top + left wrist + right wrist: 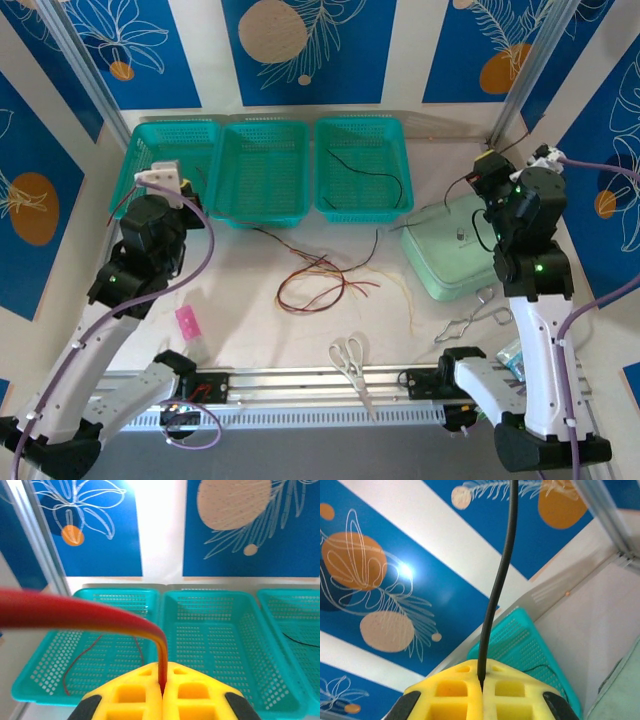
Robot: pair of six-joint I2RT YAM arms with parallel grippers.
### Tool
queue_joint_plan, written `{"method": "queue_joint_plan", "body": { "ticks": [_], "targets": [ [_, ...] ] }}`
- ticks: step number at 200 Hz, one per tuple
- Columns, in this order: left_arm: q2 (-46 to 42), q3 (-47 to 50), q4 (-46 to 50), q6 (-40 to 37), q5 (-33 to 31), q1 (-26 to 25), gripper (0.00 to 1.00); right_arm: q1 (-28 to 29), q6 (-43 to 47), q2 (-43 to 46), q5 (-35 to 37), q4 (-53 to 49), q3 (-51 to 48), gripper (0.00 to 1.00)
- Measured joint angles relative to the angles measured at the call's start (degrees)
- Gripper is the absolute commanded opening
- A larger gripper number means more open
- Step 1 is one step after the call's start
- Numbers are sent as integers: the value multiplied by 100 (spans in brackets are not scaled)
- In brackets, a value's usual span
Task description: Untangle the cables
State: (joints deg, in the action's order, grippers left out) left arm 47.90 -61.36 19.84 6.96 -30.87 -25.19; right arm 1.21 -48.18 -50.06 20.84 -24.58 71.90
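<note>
Cables (318, 282), whereabouts?
— Red, brown and tan loops lay tangled mid-tabletop (250, 300); one black strand (362, 170) lay in the right basket (358, 120).
— Grippers?
— Left gripper (162, 692) clenched a red cable (75, 612); right gripper (482, 687) clenched a black cable (502, 565). Most sorting apparently remained.

Table (235, 300) with baskets (258, 172), cables (320, 282), scissors (350, 362)

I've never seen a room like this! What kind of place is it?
Probably a robot practice booth, not a home: a left arm and right arm bolted at the table edge, blue patterned panels around, and teal baskets by tangled cables.
</note>
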Motion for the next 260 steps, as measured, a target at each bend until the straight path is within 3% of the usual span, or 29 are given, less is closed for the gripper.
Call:
{"method": "queue_joint_plan", "body": {
  "ticks": [53,97,146,220,260],
  "targets": [
    [-98,15,39,17,-48,76,0,-81,35,-107,-92,96,101,0],
    [-98,15,39,24,63,81,0,35,-94,-935,-581,358,1088,0],
    [-81,11,37,20,435,83,0,468,-157,-1641,-647,925,1838,0],
    [13,-28,39,151,992,83,0,793,-192,-4019,-638,1703,3576,0],
    [20,-205,52,170,1187,83,0,1235,542,-5641,-138,1502,4288,0]
  ]
}}
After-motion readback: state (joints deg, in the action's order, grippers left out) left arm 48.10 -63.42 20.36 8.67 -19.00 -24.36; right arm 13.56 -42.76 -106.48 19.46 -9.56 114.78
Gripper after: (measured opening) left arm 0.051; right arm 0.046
